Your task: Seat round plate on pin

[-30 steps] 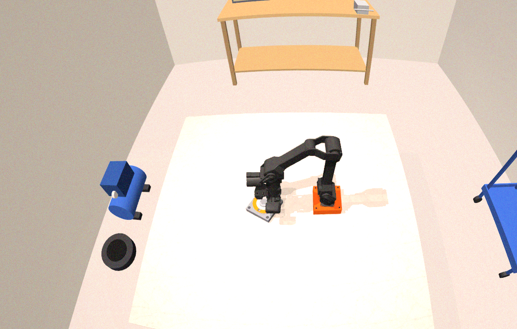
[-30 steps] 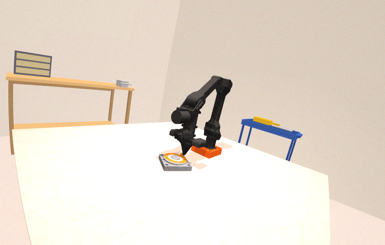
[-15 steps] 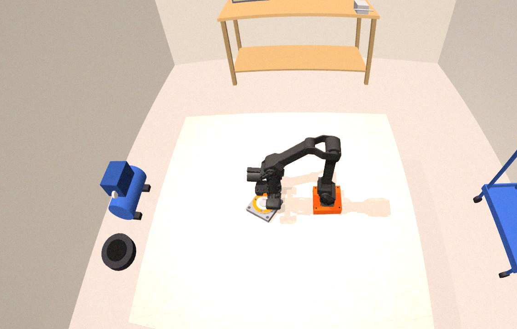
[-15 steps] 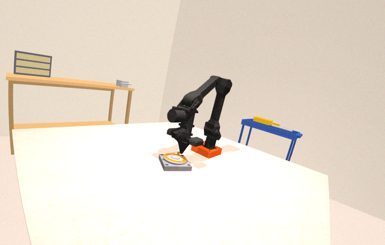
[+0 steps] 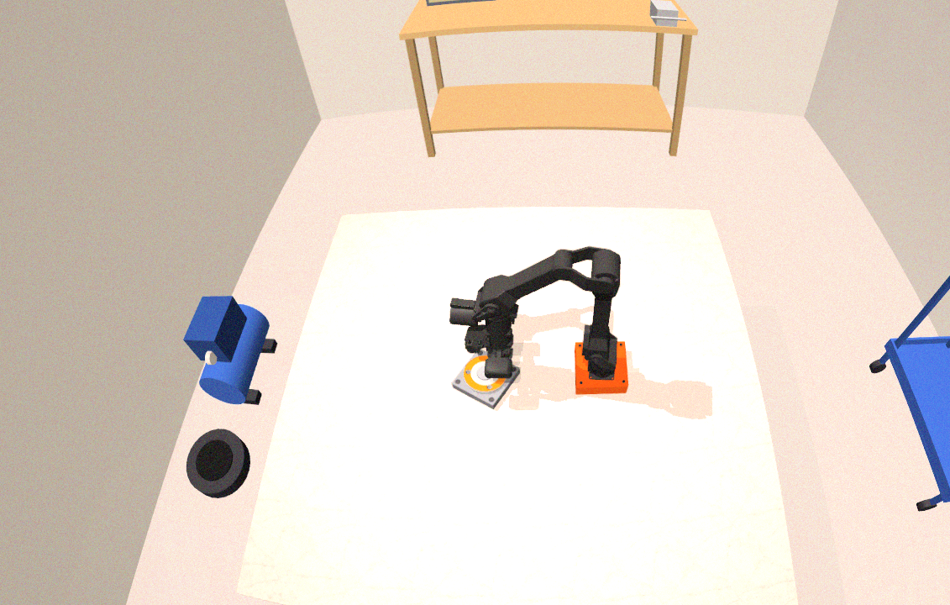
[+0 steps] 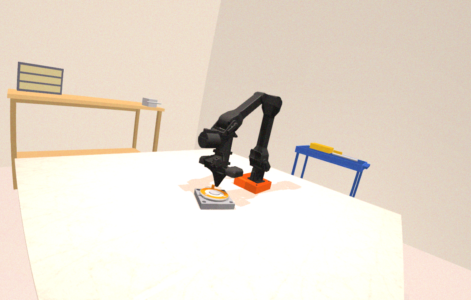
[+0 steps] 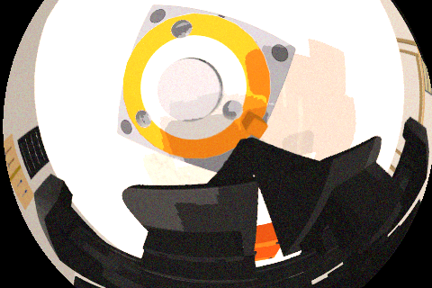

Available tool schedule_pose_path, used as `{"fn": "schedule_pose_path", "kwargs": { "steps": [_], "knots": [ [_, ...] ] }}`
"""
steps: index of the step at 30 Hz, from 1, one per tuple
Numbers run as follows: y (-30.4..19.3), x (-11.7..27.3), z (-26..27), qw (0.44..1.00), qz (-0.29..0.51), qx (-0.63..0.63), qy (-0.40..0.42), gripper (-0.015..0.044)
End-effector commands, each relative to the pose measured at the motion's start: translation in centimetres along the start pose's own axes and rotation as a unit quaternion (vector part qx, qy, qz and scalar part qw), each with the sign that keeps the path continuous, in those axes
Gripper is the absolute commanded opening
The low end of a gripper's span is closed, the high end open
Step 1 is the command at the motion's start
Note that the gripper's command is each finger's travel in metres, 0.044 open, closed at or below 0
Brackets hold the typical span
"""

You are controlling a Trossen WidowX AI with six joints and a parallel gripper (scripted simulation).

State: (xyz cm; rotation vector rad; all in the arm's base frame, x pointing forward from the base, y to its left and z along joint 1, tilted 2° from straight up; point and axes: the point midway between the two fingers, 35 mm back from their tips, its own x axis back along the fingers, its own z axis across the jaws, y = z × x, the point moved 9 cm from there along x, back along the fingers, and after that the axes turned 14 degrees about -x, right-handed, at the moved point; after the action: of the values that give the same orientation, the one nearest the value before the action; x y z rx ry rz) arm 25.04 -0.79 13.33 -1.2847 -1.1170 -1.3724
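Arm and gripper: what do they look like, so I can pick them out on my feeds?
The arm is matte black throughout, built of chunky rounded links, and bolted to a square orange mount. No loose cables show. The gripper has two broad black wedge fingers tapering to blunt tips, with an orange part showing between them in the wrist view.

One plate (image 7: 193, 140), one base (image 7: 280, 67), one post (image 7: 189, 88) and one gripper (image 7: 255, 180) are showing here.
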Motion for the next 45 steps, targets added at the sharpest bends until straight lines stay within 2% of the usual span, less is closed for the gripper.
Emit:
{"fn": "schedule_pose_path", "kwargs": {
  "steps": [1, 45],
  "knots": [
    [0.6, -0.1, -0.4, 1.000, 0.000, 0.001, -0.003, 0.0000],
    [6.1, 0.4, -0.2, 1.000, -0.002, 0.001, -0.003, 0.0000]
  ]
}}
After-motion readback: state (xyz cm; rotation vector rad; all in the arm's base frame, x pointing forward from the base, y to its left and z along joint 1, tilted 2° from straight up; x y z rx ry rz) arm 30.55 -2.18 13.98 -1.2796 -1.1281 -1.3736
